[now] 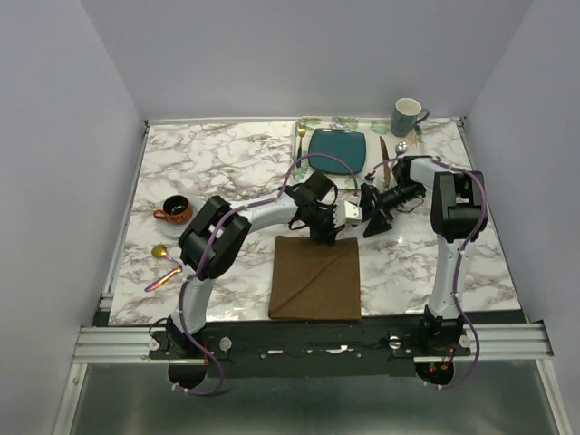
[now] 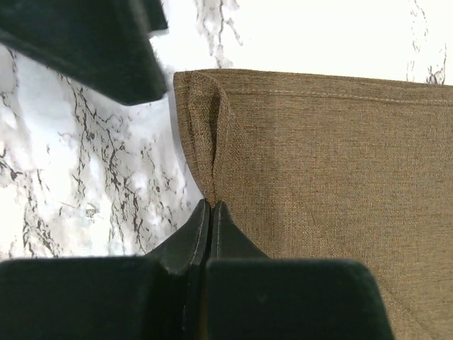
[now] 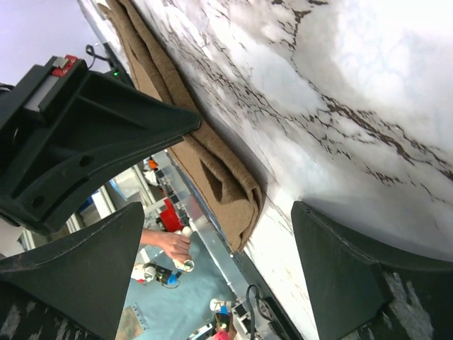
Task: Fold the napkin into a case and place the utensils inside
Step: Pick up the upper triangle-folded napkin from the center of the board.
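- Cup (image 1: 172, 212) at 9 o'clock, contents unclear.
- Napkin (image 1: 315, 277) lies folded, crease running 2-to-8 o'clock.
- Left claw (image 2: 211, 205) pinches its far edge; right claw (image 3: 218, 207) gapes empty.

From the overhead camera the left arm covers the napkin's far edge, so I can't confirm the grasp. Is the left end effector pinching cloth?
Observer: Yes. The left wrist view shows the left end effector shut on the napkin at its edge, with a pucker of cloth rising just ahead of it.
Operator: Is the right one holding anything?
Observer: No. In the right wrist view the right end effector is open, gripping nothing.
Operator: Is the napkin a single layer at the corner near it?
Observer: No. That view shows folded layers stacked at that corner.
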### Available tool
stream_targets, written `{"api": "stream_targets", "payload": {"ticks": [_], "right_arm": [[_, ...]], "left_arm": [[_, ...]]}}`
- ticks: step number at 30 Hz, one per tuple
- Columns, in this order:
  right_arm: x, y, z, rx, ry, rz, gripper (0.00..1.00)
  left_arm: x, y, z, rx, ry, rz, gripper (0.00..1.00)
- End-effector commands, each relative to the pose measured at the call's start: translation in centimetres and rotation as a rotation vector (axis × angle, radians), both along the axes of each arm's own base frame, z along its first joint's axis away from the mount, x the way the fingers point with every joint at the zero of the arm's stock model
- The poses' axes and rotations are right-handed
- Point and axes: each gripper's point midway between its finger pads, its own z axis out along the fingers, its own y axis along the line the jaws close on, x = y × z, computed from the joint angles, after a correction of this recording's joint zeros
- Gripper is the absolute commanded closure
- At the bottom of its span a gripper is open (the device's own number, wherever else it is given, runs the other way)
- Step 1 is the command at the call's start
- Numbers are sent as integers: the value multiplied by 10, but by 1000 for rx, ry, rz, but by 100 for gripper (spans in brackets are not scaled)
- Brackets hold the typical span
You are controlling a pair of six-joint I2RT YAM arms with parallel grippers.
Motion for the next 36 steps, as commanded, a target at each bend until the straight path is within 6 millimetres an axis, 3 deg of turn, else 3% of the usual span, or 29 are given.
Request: {"api": "stream_targets", "payload": {"ticks": [1,8,14,24,32,36], "right_arm": [[6,-2,-27,6,-54,45,5],[0,11,-33,30,-64,91,5],[-12,19,-27,89,-47,125,8],[-32,26,9,218,-67,173,26],[-43,31,13,214,-89,228,27],[-44,30,14,200,-112,244,34]], "left_arm": [[5,-9,28,-83,-163,-44,100],[1,-12,34,-132,-226,-74,100],[-1,-12,32,-129,-233,-92,100],[-4,-9,27,-121,-222,-109,100],[0,-8,27,-127,-206,-103,100],[1,-7,25,-120,-193,-100,100]]}}
